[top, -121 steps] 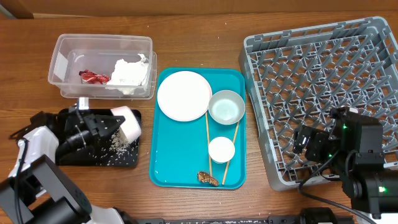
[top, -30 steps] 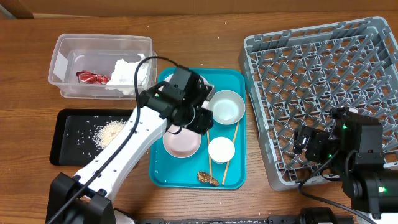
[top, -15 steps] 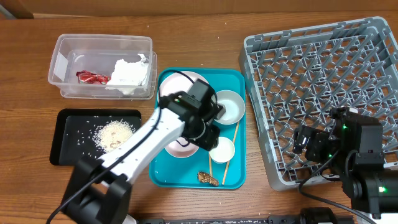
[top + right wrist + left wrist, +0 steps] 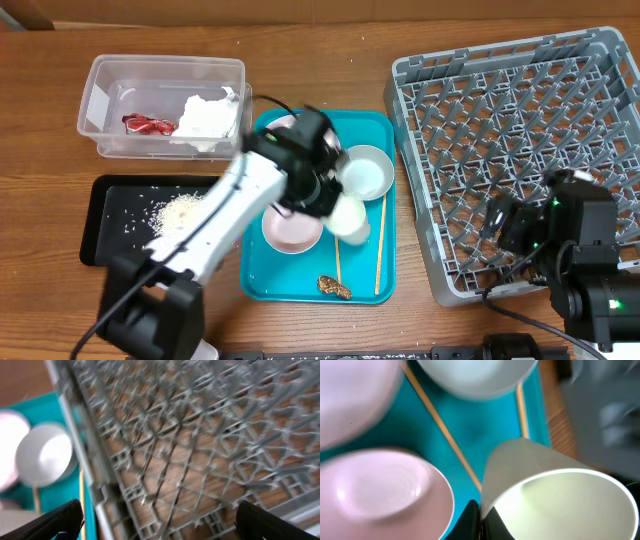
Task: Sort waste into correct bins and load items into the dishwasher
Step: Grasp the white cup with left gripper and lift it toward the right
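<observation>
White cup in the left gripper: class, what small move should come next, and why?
Probably raise the white cup and carry it right toward the grey lattice dish rack: the left gripper is shut on its rim, and it sits tilted over the teal serving tray.

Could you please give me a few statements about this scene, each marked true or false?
1. The left fingers are shut on the white cup. True.
2. The dish rack holds a bowl. False: no dish shows in it.
3. The snack wrapper lies in the clear tub. True.
4. The brown food lump lies in the black tray. False: it is on the teal tray.
5. The right fingers hold a chopstick. False: they are open and hold nothing, over the dish rack.
</observation>
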Action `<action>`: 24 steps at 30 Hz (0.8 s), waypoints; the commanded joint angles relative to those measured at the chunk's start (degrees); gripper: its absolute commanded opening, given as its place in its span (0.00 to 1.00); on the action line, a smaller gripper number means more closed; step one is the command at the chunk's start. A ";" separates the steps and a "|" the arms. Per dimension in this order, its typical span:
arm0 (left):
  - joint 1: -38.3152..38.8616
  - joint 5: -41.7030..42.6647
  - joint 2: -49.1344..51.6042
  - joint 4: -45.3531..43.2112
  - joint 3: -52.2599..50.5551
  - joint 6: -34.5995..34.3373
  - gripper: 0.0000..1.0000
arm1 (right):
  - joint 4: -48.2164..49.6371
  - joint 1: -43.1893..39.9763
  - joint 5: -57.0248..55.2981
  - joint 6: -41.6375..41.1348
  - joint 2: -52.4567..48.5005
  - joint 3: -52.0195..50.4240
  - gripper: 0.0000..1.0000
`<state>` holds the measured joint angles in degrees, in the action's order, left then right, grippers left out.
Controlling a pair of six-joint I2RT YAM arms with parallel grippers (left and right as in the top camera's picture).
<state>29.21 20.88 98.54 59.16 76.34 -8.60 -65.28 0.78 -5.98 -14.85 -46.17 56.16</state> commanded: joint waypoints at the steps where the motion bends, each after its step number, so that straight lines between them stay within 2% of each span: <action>1: -9.33 16.50 -3.21 -1.31 5.86 0.83 0.04 | 5.20 -0.20 -4.37 -3.41 -0.20 1.33 1.00; 4: -15.10 32.72 -2.95 -5.97 5.81 -0.39 0.04 | 9.79 -0.20 7.26 -0.92 -2.69 1.33 1.00; 8: -20.02 50.40 -1.66 -10.14 5.79 -2.12 0.04 | 14.38 -0.20 43.63 12.44 -8.96 1.33 1.00; 11: -20.61 55.15 -0.90 -10.16 5.79 -2.03 0.04 | 16.81 -0.13 69.02 19.82 -14.84 1.33 1.00; 13: -20.13 55.60 -0.70 -9.97 5.79 -1.95 0.04 | 18.25 -0.09 78.42 21.38 -18.32 1.33 1.00; 19: -16.79 56.98 -0.70 -10.69 5.79 -1.92 0.04 | 21.59 -0.09 85.66 21.88 -26.29 1.33 1.00; 22: -15.10 55.58 -0.70 -11.34 5.79 -1.99 0.04 | 22.23 -0.09 92.80 26.84 -27.85 1.33 1.00; 24: -14.23 55.56 -0.70 -11.69 5.79 -2.16 0.04 | 23.21 -0.09 93.92 27.08 -27.91 1.33 1.00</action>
<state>13.76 74.43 97.14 47.90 81.43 -10.39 -43.07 0.82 78.02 7.94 -74.26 56.29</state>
